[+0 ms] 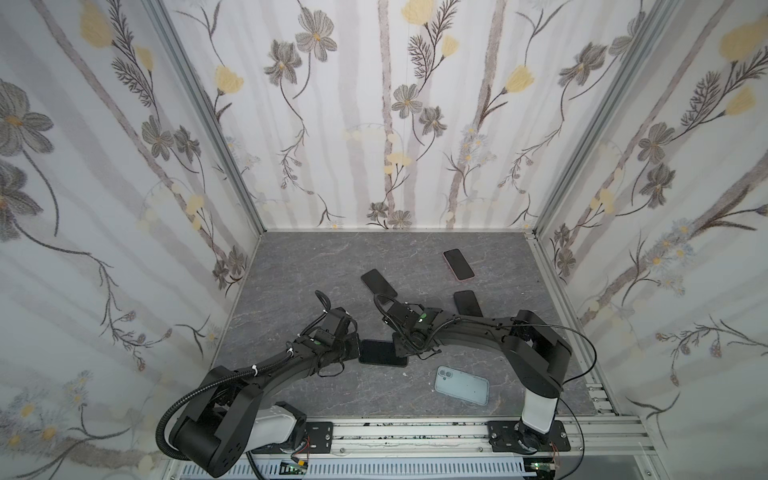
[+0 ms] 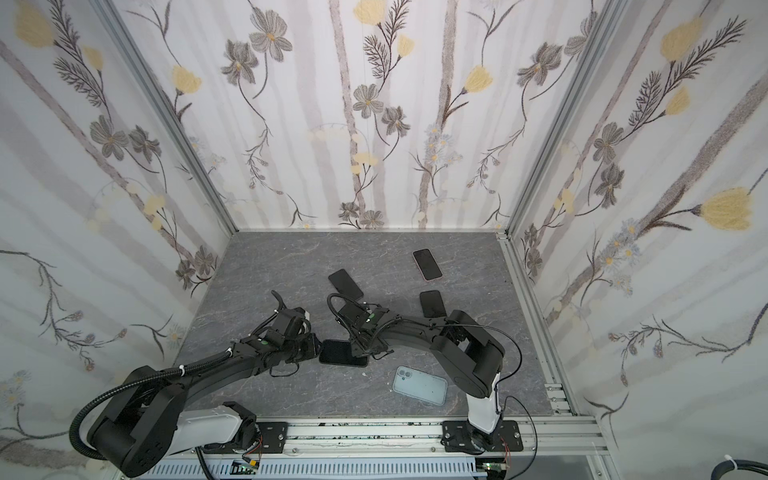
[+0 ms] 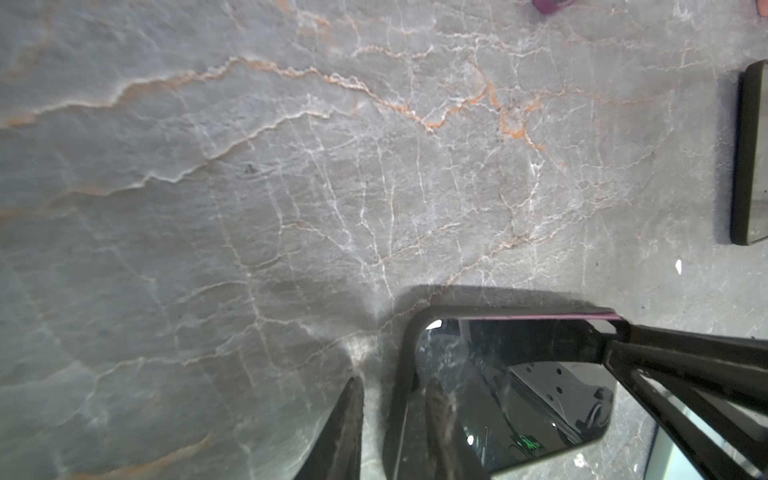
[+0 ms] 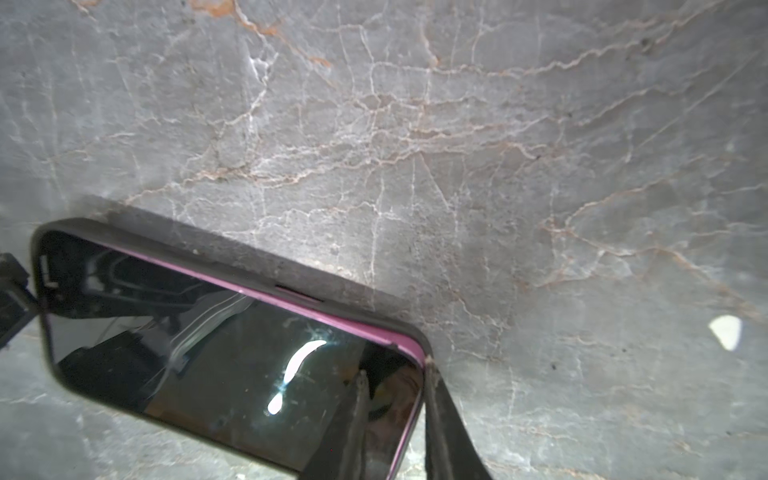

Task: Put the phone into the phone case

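Observation:
A phone (image 1: 380,353) (image 2: 338,353) with a black screen and a purple edge lies in a dark phone case (image 4: 249,266) mid-table between both arms. In the right wrist view the purple edge (image 4: 324,316) shows above the case rim along one long side. My left gripper (image 1: 358,351) (image 3: 395,380) straddles the case's left end rim (image 3: 409,353). One finger rests over the screen; a strip of table shows between the other and the case. My right gripper (image 1: 401,353) (image 4: 395,370) is partly open at the phone's right end, one finger on the screen, one against the corner.
A pale blue phone back or case (image 1: 461,385) lies camera side up near the front right. Two dark phones (image 1: 379,282) (image 1: 467,303) and a pink-edged phone (image 1: 458,264) lie further back. A white scrap (image 4: 725,330) sits on the marble. Patterned walls close three sides.

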`<state>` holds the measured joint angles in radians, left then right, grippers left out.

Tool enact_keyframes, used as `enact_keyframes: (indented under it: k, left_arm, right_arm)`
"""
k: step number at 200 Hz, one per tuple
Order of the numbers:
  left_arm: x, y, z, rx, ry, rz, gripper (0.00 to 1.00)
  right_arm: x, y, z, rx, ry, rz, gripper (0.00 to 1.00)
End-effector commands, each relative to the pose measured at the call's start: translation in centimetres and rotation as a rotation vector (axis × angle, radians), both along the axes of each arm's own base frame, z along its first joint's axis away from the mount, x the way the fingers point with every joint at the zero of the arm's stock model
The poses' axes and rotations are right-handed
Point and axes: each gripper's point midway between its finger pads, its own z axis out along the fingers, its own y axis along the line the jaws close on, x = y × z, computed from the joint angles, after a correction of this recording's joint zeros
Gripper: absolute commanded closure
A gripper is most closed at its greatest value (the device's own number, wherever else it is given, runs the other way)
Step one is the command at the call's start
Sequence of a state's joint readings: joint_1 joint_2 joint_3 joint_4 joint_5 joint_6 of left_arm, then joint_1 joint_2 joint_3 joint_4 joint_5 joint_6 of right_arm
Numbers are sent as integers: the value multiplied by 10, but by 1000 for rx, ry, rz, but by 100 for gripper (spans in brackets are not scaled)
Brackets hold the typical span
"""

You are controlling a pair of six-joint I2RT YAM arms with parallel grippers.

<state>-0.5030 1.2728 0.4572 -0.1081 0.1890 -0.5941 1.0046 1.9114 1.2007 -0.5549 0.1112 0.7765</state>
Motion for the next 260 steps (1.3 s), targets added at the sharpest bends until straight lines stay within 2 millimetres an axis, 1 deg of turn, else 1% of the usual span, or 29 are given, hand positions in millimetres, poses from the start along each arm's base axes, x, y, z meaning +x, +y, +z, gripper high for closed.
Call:
enact_keyframes:
  k: [1,24,51,64,99,101,106,126,148,168,181,197,205,218,226,238,249,255,260]
  left_arm:
    - [2,-1,1,-6,-8,-6,73]
    - [2,-1,2,-5,-11,-5,73]
    - [0,0,2,-2,-9,-2,73]
    - [0,1,1,-2,-9,0,74]
    - [-1,2,0,3,-5,2,74]
    - [0,1,5,-5,-21,2,74]
    - [1,1,7,-9,-27,4,74]
    - [1,1,9,-12,-32,5,74]
    - [1,1,9,-11,-33,5,74]
    - [0,1,8,-9,-29,3,74]
    - [0,1,8,-10,-28,5,74]
    - [2,0,9,-11,-31,3,74]
    - [2,0,10,-10,-31,3,74]
    - [4,0,13,-10,-36,5,74]
    - [7,-1,18,-11,-49,5,74]
    - [11,1,26,-6,-77,15,74]
    - [17,3,36,2,-112,30,74]
    - [21,4,42,4,-135,37,74]
    - [25,5,48,6,-156,41,74]
  right_arm:
    - [-36,-45,-51,-252,147,41,77]
    - [-36,-43,-50,-307,122,68,75]
    - [-29,-33,-38,-342,68,98,74]
    - [-29,-32,-36,-351,59,105,74]
    - [-39,-32,-50,-305,107,93,75]
    - [-40,-32,-50,-303,112,93,75]
    - [-42,-32,-53,-296,120,93,76]
    - [-49,-31,-60,-270,147,87,79]
    - [-55,-34,-67,-260,173,81,79]
    - [-58,-38,-71,-269,186,79,79]
    - [-57,-35,-68,-261,183,80,78]
    - [-51,-27,-57,-238,163,86,77]
    - [-45,-20,-48,-220,142,90,76]
    - [-32,-2,-31,-174,97,114,75]
    - [-23,10,-19,-144,63,139,74]
    - [-8,29,4,-99,-2,181,71]
    - [5,42,27,-71,-69,224,63]
    - [11,47,39,-61,-105,245,61]
    - [17,50,49,-52,-137,258,58]
